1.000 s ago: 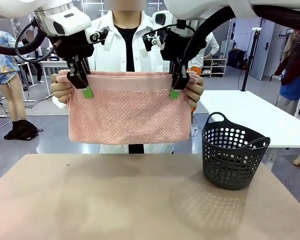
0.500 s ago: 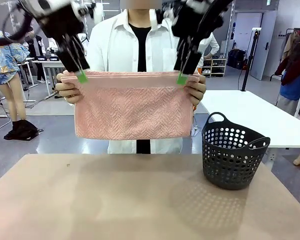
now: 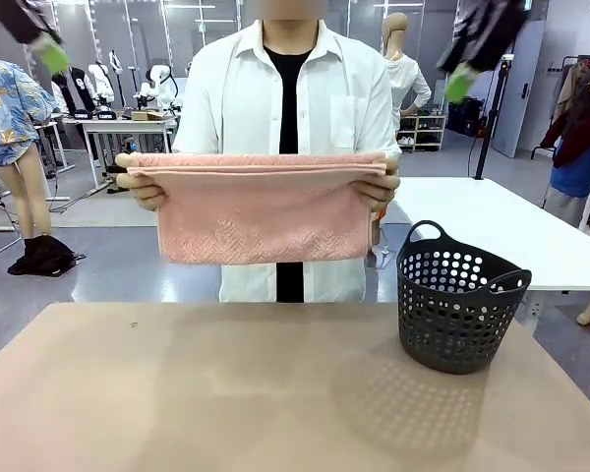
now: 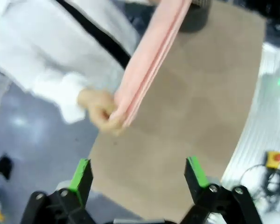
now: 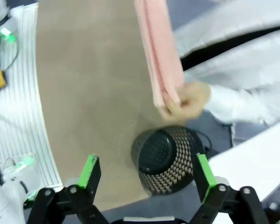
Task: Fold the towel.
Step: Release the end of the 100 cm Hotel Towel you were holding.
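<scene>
The person at the far side holds the salmon-pink towel (image 3: 264,211) up over the table, folded into a hanging rectangle, with one hand at each top corner. My left gripper (image 3: 49,54) is high at the upper left, blurred and well clear of the cloth. My right gripper (image 3: 460,84) is high at the upper right, also clear. From the left wrist, my left gripper (image 4: 137,173) is open and empty, with the towel's edge (image 4: 151,51) and a hand (image 4: 100,109) far below. My right gripper (image 5: 146,172) is open and empty above the towel (image 5: 158,51).
A dark perforated basket (image 3: 457,295) stands on the right side of the tan table (image 3: 206,393); it also appears under my right gripper as the basket (image 5: 165,158). A white table stands behind at the right.
Both grippers let go of the towel's top edge and swung up and outward. The person alone now holds the towel, which hangs shorter than before.
</scene>
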Robot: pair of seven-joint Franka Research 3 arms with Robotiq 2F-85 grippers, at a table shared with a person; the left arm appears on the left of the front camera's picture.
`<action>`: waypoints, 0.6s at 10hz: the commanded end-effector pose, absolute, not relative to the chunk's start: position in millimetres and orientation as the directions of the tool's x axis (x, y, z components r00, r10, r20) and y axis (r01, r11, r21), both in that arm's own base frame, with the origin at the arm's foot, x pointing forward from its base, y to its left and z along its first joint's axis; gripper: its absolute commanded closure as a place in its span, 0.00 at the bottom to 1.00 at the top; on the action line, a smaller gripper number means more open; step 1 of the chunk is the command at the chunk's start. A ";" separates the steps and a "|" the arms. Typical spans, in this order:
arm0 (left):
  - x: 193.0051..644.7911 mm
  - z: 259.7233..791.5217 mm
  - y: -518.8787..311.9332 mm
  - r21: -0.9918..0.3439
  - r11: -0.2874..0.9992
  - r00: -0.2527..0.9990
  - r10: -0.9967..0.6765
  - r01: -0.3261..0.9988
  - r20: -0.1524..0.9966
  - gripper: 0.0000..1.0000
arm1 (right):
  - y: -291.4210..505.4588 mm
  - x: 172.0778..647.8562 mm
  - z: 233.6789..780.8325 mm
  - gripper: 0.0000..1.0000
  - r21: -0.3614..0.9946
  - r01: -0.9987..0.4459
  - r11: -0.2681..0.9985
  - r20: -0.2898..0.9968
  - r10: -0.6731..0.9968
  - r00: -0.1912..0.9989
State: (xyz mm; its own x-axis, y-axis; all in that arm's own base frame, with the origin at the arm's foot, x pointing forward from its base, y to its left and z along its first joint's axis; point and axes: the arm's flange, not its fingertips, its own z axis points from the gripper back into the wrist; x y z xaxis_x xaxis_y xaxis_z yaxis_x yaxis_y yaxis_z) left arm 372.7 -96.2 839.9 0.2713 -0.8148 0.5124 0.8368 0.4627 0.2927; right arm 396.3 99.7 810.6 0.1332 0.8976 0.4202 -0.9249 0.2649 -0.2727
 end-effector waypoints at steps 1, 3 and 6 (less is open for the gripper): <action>347.3 843.1 -65.7 0.270 0.609 0.417 -0.743 0.746 0.523 0.00 | 59.0 380.6 814.0 0.00 -0.200 -0.849 0.488 0.494 0.799 0.343; 329.4 839.6 -32.2 0.229 0.698 0.501 -0.668 0.678 0.550 0.00 | 7.5 358.8 814.2 0.00 -0.159 -0.765 0.624 0.586 0.683 0.436; 301.8 820.2 10.2 0.161 0.797 0.570 -0.541 0.582 0.618 0.00 | -42.2 330.4 802.3 0.00 -0.094 -0.633 0.768 0.692 0.508 0.513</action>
